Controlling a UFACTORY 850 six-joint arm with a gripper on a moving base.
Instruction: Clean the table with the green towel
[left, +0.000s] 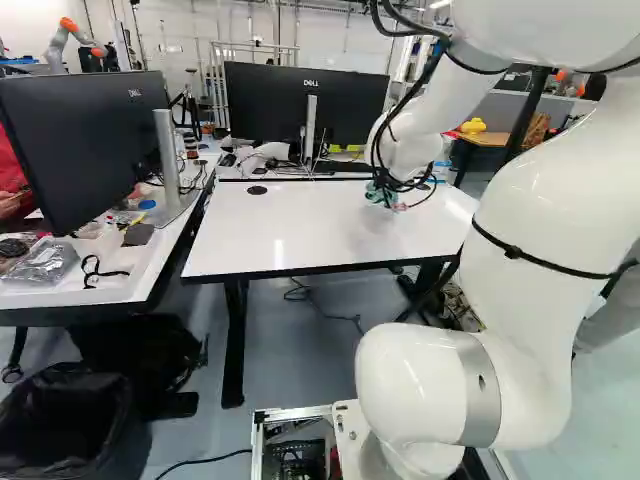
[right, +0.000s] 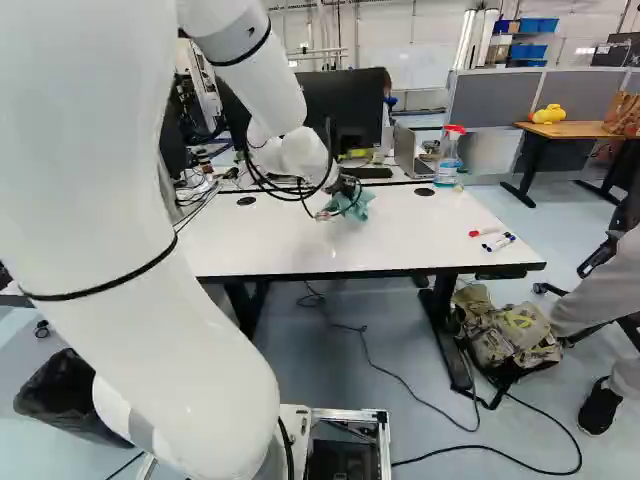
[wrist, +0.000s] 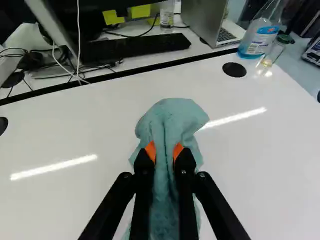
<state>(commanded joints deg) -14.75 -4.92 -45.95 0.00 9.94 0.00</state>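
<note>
Currently, at mid-frame in the right base view, the bench (right: 290, 255) is being overhung by the end effector (wrist: 164, 151), whereby the green towel (wrist: 172, 116) is being gripped; farther right, the spray bottle (right: 449, 162) and markers (right: 499, 242) are possibly being endangered by any wide sweep.

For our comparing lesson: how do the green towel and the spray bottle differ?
The towel is plain green, bunched cloth; the spray bottle is see-through with a red top. The towel is pinched in the gripper; the bottle stands upright, ungripped. Both are at the white table.
</note>
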